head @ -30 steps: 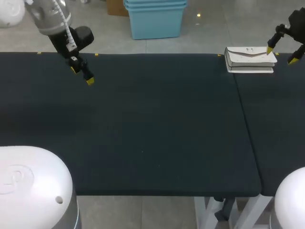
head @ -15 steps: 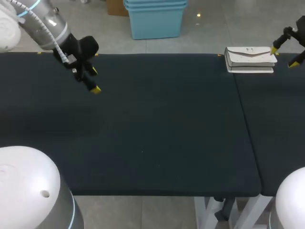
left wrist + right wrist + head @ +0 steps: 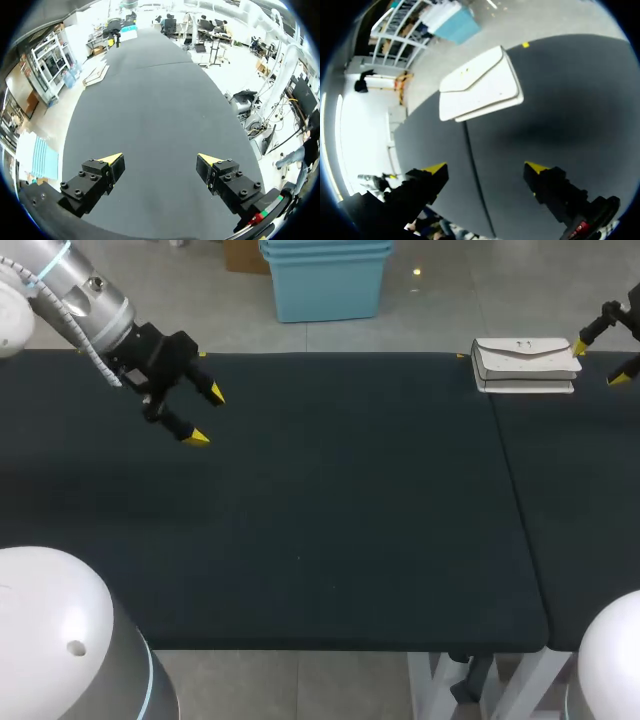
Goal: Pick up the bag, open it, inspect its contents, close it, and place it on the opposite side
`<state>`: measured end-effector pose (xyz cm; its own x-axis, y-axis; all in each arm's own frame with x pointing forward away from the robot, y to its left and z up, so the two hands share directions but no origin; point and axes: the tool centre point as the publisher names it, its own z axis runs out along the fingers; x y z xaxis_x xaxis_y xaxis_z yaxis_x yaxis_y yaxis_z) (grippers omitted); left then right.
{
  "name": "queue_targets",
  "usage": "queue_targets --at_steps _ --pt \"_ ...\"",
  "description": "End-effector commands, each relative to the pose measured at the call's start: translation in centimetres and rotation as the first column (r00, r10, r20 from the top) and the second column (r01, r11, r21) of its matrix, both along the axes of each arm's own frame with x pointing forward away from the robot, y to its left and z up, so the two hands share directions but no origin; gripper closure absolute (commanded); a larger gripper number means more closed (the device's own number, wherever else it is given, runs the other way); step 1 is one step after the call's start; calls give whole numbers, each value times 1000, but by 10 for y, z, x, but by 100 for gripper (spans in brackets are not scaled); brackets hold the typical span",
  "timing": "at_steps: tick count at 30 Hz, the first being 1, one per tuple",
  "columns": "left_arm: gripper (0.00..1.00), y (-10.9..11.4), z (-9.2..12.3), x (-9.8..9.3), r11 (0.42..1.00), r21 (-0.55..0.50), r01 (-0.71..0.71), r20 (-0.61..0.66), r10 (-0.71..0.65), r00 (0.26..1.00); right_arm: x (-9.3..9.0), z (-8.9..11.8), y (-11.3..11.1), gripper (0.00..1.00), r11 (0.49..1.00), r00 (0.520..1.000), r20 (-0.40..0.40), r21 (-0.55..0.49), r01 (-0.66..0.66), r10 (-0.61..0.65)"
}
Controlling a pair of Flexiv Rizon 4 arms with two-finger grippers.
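One white bag [image 3: 525,365] lies flat on the dark desk [image 3: 350,500], at the upper right of the head view by the far edge. Its flap side faces up and its long axis runs left to right along that edge. There are two sets of fingers, both spread wide and holding nothing. The left fingers [image 3: 192,436] hang over the desk at the upper left, well apart from the bag. The right fingers [image 3: 580,345] hover at the right edge, just beside the bag's right end. In the right wrist view the bag [image 3: 480,85] lies ahead of the fingers [image 3: 547,182].
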<state>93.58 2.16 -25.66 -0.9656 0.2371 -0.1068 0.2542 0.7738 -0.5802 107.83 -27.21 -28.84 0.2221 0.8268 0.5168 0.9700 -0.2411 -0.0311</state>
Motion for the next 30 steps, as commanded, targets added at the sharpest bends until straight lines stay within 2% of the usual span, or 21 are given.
queue_targets --at_steps 1,7,11,22,30 --pt "0 3 -2 10 994 -73 84 -44 -87 995 16 -8 -8 0 1000 999 -38 21 -13 14" --pt "0 3 -2 10 994 -73 84 -44 -87 995 39 -22 -16 0 1000 1000 -24 25 1 -1" --pt "0 3 -2 10 994 -73 84 -44 -87 995 63 -27 -24 0 999 1000 -16 46 -14 15" --pt "0 3 -2 10 994 -73 84 -44 -87 995 104 -43 -34 0 992 989 -91 57 -110 114" --pt "0 3 -2 10 994 -73 84 -44 -87 995 128 -62 -32 0 984 976 -140 80 -157 168"
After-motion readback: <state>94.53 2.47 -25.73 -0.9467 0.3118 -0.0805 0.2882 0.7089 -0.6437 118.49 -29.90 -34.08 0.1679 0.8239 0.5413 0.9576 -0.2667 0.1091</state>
